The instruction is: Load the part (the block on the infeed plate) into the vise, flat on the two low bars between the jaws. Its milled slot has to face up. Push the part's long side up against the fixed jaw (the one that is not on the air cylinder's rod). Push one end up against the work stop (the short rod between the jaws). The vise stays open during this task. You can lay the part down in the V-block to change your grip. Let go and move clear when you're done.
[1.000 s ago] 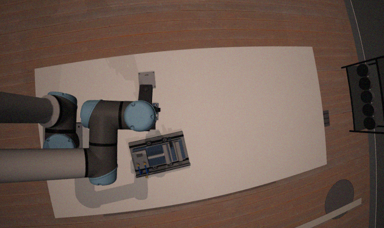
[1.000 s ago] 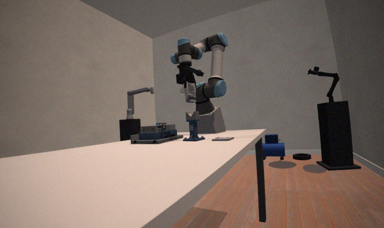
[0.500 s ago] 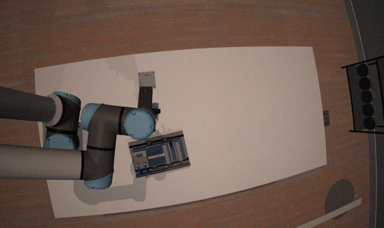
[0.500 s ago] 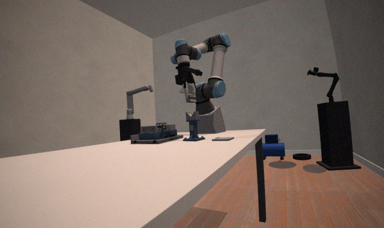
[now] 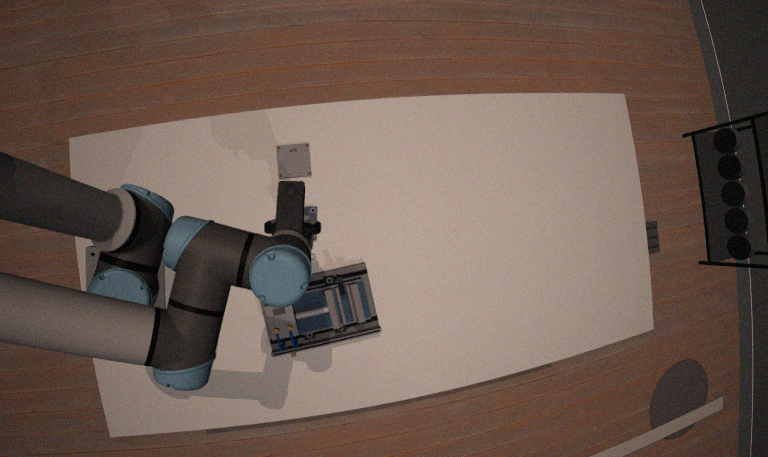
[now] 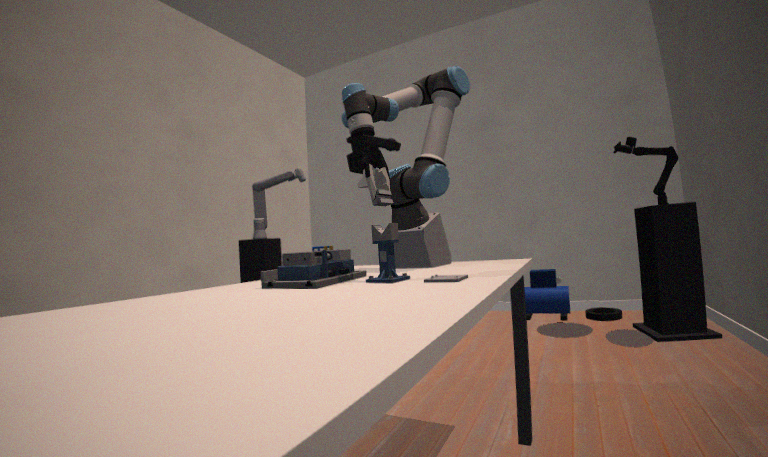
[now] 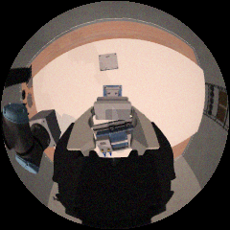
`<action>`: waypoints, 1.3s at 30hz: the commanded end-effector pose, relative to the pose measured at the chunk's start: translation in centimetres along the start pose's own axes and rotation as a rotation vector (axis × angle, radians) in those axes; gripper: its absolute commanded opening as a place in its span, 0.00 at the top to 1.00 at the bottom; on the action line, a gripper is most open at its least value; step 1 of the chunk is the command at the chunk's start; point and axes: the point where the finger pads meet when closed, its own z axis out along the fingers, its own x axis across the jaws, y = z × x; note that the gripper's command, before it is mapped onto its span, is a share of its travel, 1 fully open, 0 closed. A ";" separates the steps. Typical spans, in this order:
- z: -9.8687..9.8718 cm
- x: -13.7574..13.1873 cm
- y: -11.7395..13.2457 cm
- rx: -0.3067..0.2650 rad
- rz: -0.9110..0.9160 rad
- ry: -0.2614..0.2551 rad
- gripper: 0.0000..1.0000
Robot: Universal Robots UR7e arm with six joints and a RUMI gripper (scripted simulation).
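Part: the grey block (image 6: 381, 178) (image 7: 112, 110) is off the infeed plate (image 5: 293, 160) (image 6: 445, 278) (image 7: 108, 61) and up in the air, carried by the gripper (image 5: 291, 223) (image 6: 379, 190) (image 7: 112, 106). Its two fingers are clamped on the block, one at each side in the wrist view. Top view: block hidden under the wrist. Slot direction cannot be made out.

Pose: the arm (image 5: 195, 282) (image 6: 441, 124) holds the gripper above the table (image 5: 481, 214) (image 6: 169, 361) (image 7: 168, 81), the fingers slanting rather than plumb in the exterior view.

Fixtures: vise (image 5: 339, 305) (image 6: 317, 271) (image 7: 120, 140) on the table, set at an angle in the top view, jaws apart – part not loaded. Brass-coloured fittings with blue tubes (image 5: 290, 338) at one end of it. V-block (image 6: 385, 232) on its blue stand (image 5: 310, 210) (image 6: 387, 260) (image 7: 112, 89), which stands between vise and infeed plate; nothing lies in the V in the exterior view. Block is higher than the V-block, the two apart – no contact with the vise either
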 end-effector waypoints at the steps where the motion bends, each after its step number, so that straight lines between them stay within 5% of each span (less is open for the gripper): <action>1: 0.0 0.0 0.0 0.050 -0.001 0.000 1.00; 39: 0.1 0.0 0.4 0.447 -0.002 0.000 1.00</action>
